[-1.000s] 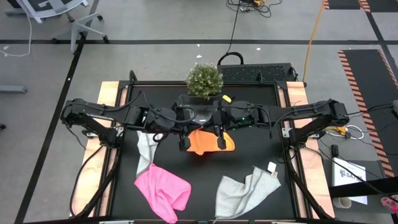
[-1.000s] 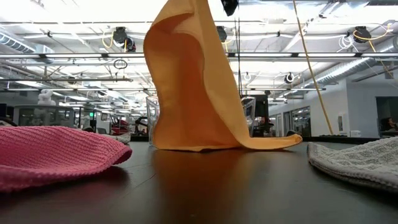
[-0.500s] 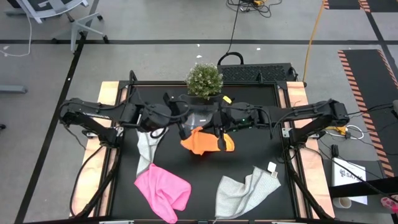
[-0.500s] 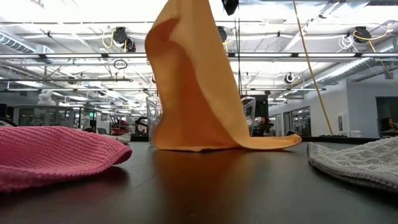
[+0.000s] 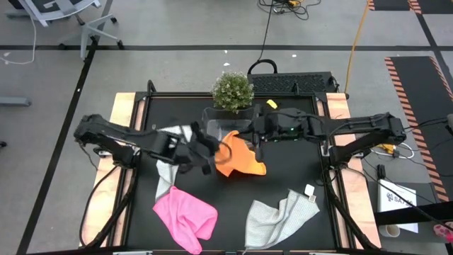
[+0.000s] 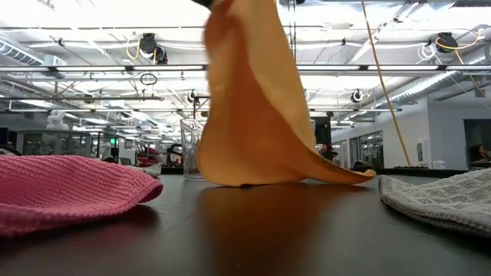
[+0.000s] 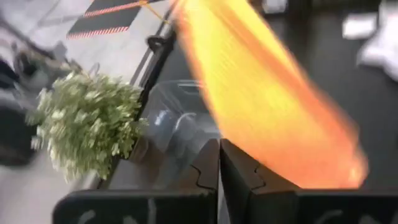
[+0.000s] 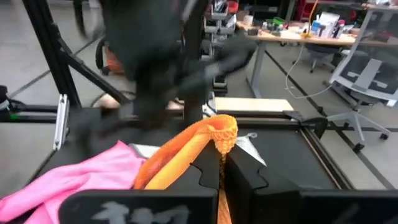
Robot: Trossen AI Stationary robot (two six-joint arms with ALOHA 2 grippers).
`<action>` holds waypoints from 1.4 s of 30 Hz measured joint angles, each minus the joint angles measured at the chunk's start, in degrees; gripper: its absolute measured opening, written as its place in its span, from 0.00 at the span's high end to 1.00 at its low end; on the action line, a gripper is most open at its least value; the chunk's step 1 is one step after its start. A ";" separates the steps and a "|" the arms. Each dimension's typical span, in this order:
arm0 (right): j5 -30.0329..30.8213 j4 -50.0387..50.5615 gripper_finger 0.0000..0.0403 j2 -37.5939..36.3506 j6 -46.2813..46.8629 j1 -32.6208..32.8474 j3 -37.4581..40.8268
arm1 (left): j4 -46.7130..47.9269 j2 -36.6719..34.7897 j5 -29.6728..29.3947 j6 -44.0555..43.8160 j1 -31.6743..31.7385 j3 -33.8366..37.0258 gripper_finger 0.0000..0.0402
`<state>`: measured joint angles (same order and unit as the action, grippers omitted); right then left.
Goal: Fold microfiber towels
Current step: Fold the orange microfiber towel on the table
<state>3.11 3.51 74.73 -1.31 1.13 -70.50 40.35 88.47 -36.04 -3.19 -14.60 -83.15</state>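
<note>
The orange-yellow towel (image 5: 241, 159) hangs at the table's middle from my right gripper (image 5: 256, 140), which is shut on it. In the low view the towel (image 6: 253, 115) drapes down from above the picture. My left gripper (image 5: 211, 157) is shut just left of the towel's left edge and points toward the right. The pink towel (image 5: 185, 216) lies crumpled at the near left. One grey towel (image 5: 279, 218) lies at the near right. The other grey towel (image 5: 166, 170) lies under my left arm. My right gripper pinches a bunched fold of the orange-yellow towel's top (image 8: 222, 132) between its two fingers. The towel hangs below the fingers, slack, and its lower edge (image 6: 245, 182) rests on the table. My left gripper is close beside the towel (image 7: 273, 112); I cannot tell whether it touches it.
A clear plastic tub (image 5: 226, 122) and a potted plant (image 5: 232, 91) stand at the far middle, just behind the orange-yellow towel. Wooden strips (image 5: 120, 106) run along the table's left and right sides.
My left arm has come down a little, and its gripper has turned. My right gripper has gone toward the far edge with the orange-yellow towel's top. The hanging towel has narrowed and swung, while its lower edge has stayed on the table.
</note>
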 joint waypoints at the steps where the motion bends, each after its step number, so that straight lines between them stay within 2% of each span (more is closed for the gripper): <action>1: -0.01 -0.04 1.00 -0.50 0.14 -0.25 0.00 | -0.24 1.49 -0.07 3.21 -0.47 0.00 0.93; 5: 0.05 0.07 1.00 -1.64 0.22 -1.20 0.00 | -1.25 6.75 -3.58 14.86 -1.86 0.00 0.85; 8: 0.07 0.20 1.00 -2.06 0.60 -1.84 0.00 | -1.45 9.06 -8.11 19.75 -1.57 0.00 0.79; 13: 0.05 3.10 1.00 -2.11 0.61 -3.50 0.00 | -5.05 9.23 -14.05 20.66 -0.69 0.00 0.70; 16: 0.06 6.00 1.00 -2.11 1.54 -4.94 0.00 | -8.68 7.14 -14.88 19.43 -0.88 0.00 0.65; 20: 0.06 8.31 1.00 -2.09 1.65 -6.53 0.00 | -11.98 3.04 -12.90 14.46 -1.27 -0.09 0.61; 26: -0.15 8.18 1.00 -2.09 -1.39 -8.86 0.00 | -12.46 0.26 -4.07 6.28 -1.56 -0.16 0.53; 29: -0.15 7.89 1.00 -2.09 -2.38 -10.21 0.00 | -14.67 1.21 -0.53 5.60 -1.54 -0.15 0.48; 33: -0.13 7.37 1.00 -2.09 -2.44 -11.01 0.00 | -14.85 3.05 -0.32 8.02 -1.24 -0.09 0.44; 39: -0.39 4.62 1.00 -2.09 -2.44 -10.40 0.00 | -15.68 7.09 -12.59 10.66 0.09 -0.09 0.43; 42: -0.42 4.37 1.00 -2.09 -2.39 -10.36 0.00 | -16.86 8.64 -16.37 9.21 0.67 -0.09 0.43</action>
<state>2.70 7.88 72.64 -3.70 -9.24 -70.50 23.49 97.11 -52.41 6.02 -13.93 -83.24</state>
